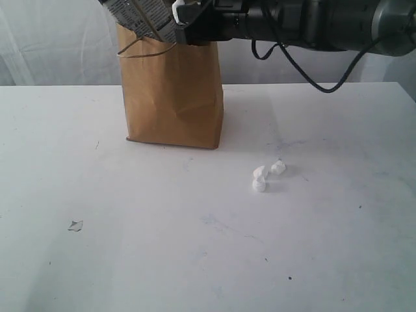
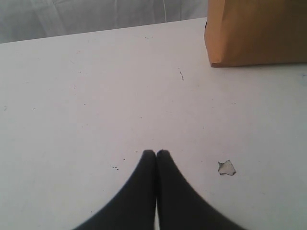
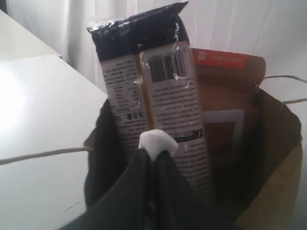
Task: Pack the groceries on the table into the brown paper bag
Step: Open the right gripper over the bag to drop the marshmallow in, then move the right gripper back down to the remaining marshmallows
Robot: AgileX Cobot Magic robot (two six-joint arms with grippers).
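R arm (image 1: 312, 23) level over bag (image 1: 172, 97), gripper (image 3: 153, 154) closed, maybe touching packet (image 3: 158, 81)

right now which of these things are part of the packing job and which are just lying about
Job: tall brown paper bag; long dark-blue and cream packet; copper-brown pouch in the bag; white crumpled bits; white table.
Lying about: small torn scrap.

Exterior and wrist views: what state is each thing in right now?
Bag: upright, top open.
Packet: on end in bag, top sticking out.
Pouch: upright inside bag.
Left gripper: shut, empty.
Right gripper: shut, tips at packet; grip unclear.
White scraps: loose on table.
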